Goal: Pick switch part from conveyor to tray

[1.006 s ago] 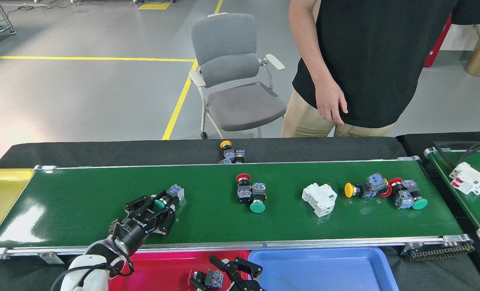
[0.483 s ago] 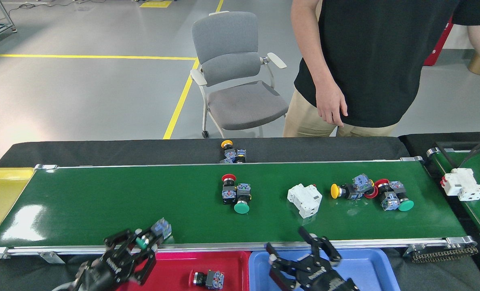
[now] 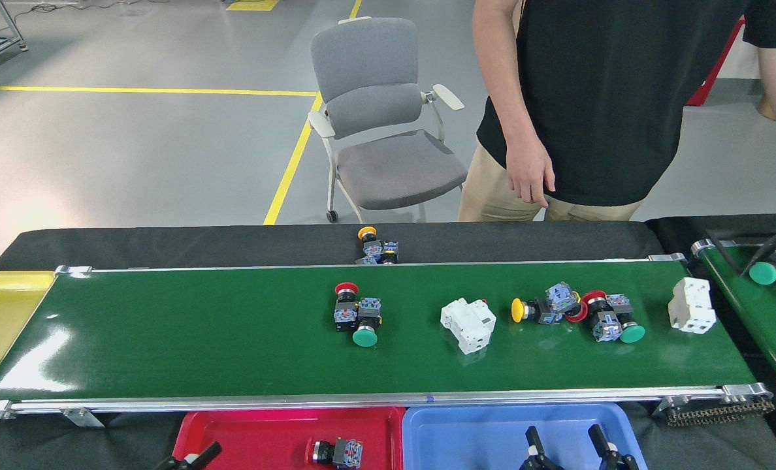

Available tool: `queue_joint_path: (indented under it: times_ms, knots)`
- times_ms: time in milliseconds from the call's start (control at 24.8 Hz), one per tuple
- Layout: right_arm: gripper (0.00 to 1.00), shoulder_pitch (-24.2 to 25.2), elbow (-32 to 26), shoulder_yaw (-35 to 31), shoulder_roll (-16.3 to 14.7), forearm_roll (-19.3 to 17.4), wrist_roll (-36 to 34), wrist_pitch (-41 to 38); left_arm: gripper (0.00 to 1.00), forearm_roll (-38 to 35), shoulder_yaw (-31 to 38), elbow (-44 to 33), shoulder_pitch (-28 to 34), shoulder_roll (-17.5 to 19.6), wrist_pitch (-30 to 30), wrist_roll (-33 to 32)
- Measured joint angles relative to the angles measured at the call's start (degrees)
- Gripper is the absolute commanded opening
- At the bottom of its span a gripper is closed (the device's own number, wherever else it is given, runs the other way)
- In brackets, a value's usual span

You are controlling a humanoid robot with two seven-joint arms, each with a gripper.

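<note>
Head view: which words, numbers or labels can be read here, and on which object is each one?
None can be read.
Blue labels on the push-button switches on the conveyor: too small to read.
White circuit breaker: any marking is blurred.

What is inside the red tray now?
One switch part with a red button lies in the red tray. The tray's near edge is out of view, so more could be hidden there.

the conveyor [image 3: 166, 333] lies bare left of the red and green switch pair [image 3: 355, 314]. parts crowd its right half, white block [image 3: 468, 324] between clusters.
</note>
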Motion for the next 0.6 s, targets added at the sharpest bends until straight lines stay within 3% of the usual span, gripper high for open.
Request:
queue_joint_path:
  times_ms: [121, 282, 523, 604]
  knots:
    - [0.98, -8.6, 7.0, 7.4, 0.2, 1.5, 2.5, 5.2, 1.0, 0.0, 5.6, 0.4, -1.9, -1.5, 3.8, 0.1]
    - [0.98, -18.2, 17.6, 13.9, 0.3, 1.6, 3.4, 12.4, 1.0, 0.0, 7.9, 1.8, -1.9, -1.4, 7.2, 0.1]
    - [0.98, -26.1, 28.7, 16.1, 3.1, 1.3, 3.6, 16.7, 1.0, -0.4, 7.4, 2.2, -4.0, -1.3, 7.8, -0.4]
    - [0.91, -28.5, 31.5, 17.4, 3.2, 0.9, 3.6, 17.1, 1.0, -0.4, 6.8, 2.8, -6.5, -0.8, 7.9, -3.3]
